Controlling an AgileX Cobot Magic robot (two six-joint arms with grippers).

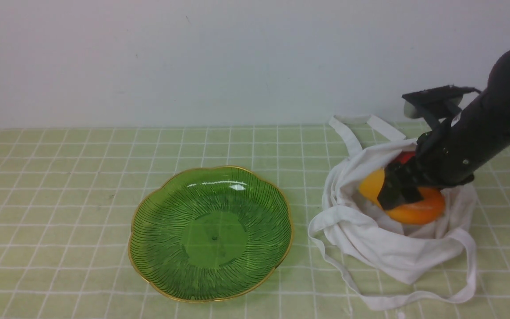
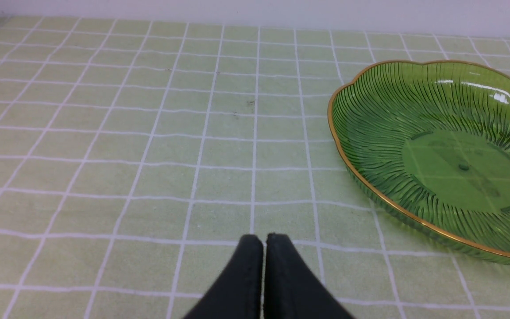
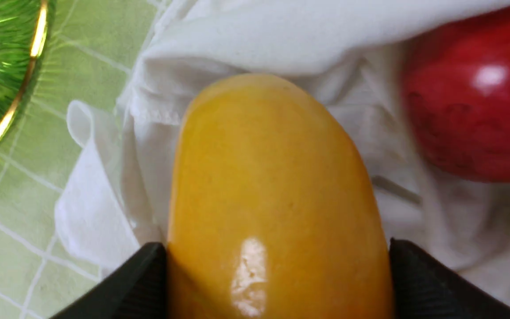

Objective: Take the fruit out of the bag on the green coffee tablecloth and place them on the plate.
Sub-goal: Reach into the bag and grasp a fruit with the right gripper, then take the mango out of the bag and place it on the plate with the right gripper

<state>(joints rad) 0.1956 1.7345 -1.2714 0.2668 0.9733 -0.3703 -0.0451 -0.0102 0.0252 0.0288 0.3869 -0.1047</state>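
A plain, pale grey-white wall (image 1: 148,57) fills the upper part of the front view, spanning from 9 o'clock through 12 to 3 o'clock. It looks smooth and evenly lit. A tiny dark mark (image 1: 187,18) sits toward 11 o'clock, with a fainter speck (image 1: 136,56) a little nearer 10 o'clock. In the left wrist view the wall shows only as a thin pale strip in the distance.

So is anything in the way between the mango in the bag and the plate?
Only the bag itself: its bunched wall stands between the mango and the plate, so the fruit likely needs lifting over it. Past that, only bare tablecloth. The right gripper is closed on the mango.
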